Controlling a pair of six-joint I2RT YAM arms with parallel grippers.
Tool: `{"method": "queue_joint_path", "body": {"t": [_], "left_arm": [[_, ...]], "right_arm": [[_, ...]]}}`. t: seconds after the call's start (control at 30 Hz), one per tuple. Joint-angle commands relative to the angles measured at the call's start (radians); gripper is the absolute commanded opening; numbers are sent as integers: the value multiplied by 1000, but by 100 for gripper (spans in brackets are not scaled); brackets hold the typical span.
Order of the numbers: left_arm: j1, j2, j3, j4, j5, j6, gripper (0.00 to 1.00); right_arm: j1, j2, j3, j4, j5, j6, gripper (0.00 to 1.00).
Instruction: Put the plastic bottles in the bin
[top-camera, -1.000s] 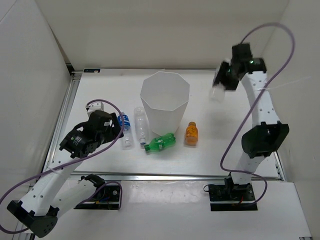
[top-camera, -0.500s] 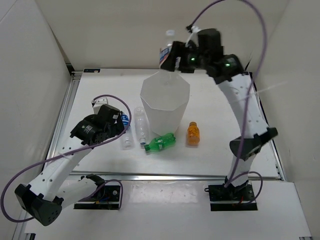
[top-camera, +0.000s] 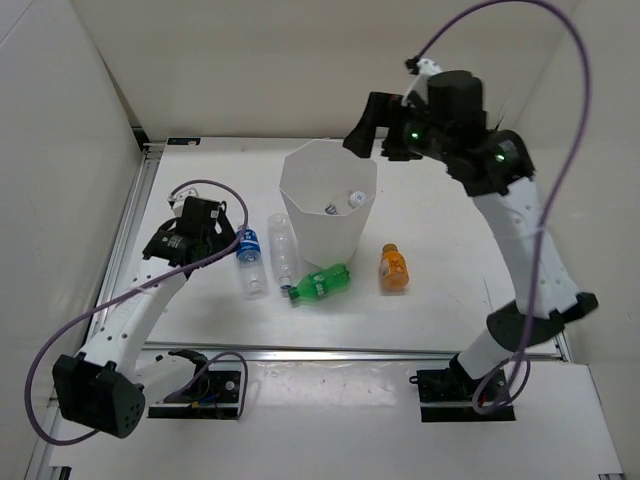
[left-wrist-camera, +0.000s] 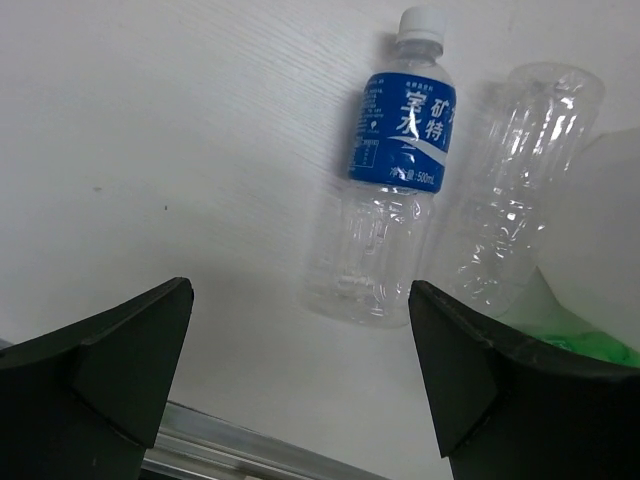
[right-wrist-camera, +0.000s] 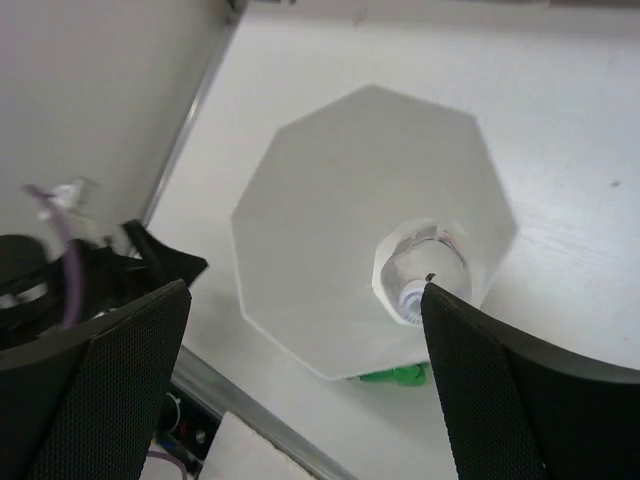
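Note:
The white faceted bin (top-camera: 322, 236) stands mid-table, and a clear bottle (top-camera: 346, 203) lies inside it, seen cap-up in the right wrist view (right-wrist-camera: 420, 268). My right gripper (top-camera: 368, 128) hangs open and empty above the bin's (right-wrist-camera: 320, 220) far rim. Left of the bin lie a blue-labelled bottle (top-camera: 248, 262) and a clear bottle (top-camera: 282, 250). A green bottle (top-camera: 320, 284) lies in front of the bin and an orange one (top-camera: 393, 267) to its right. My left gripper (left-wrist-camera: 300, 300) is open just left of the blue-labelled bottle (left-wrist-camera: 395, 180), apart from it.
White walls close in the table on the left, back and right. A metal rail (top-camera: 350, 352) runs along the near edge and another (top-camera: 130, 230) along the left side. My right arm's purple cable (top-camera: 560, 130) loops high over the right side.
My right arm swung from the right side to above the bin with a clear bottle, opened, and the bottle now lies in the bin. My left gripper shifted farther back beside the blue-labelled bottle.

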Motion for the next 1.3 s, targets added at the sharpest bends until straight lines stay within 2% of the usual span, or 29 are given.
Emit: {"method": "queue_joint_path", "body": {"t": [0.0, 0.27, 0.67, 0.77, 0.8, 0.83, 0.87, 1.0, 1.03, 1.1, 1.13, 1.27], "left_arm": [[24, 55, -37, 148, 176, 34, 100], [24, 219, -63, 281, 252, 11, 100], [24, 474, -62, 315, 307, -19, 100], [24, 483, -42, 315, 316, -9, 79], [24, 466, -22, 304, 304, -9, 66], [24, 433, -6, 292, 280, -28, 48], [34, 413, 12, 276, 226, -38, 45], [35, 317, 214, 171, 93, -86, 48], [24, 288, 336, 157, 65, -86, 48], [-25, 267, 458, 157, -33, -86, 50], [-39, 267, 572, 157, -59, -75, 50], [-117, 346, 825, 157, -87, 22, 50]], "right_arm": [[-6, -80, -10, 11, 46, -48, 100], [-24, -133, -20, -61, 46, -71, 100], [-130, -208, -92, -88, -21, -108, 100], [-165, -233, -125, -88, -44, -108, 100], [-165, -242, -143, -88, -44, -108, 100], [-179, -253, -143, -88, -44, -108, 100], [-190, -253, -157, -88, -56, -108, 100], [-211, -276, -201, -88, -93, -76, 100], [-225, -290, -239, -88, -104, -54, 100], [-248, -305, -286, -79, -138, -34, 100], [-248, -319, -310, -62, -147, -16, 100], [-277, -340, -413, -24, -179, 30, 100]]}}
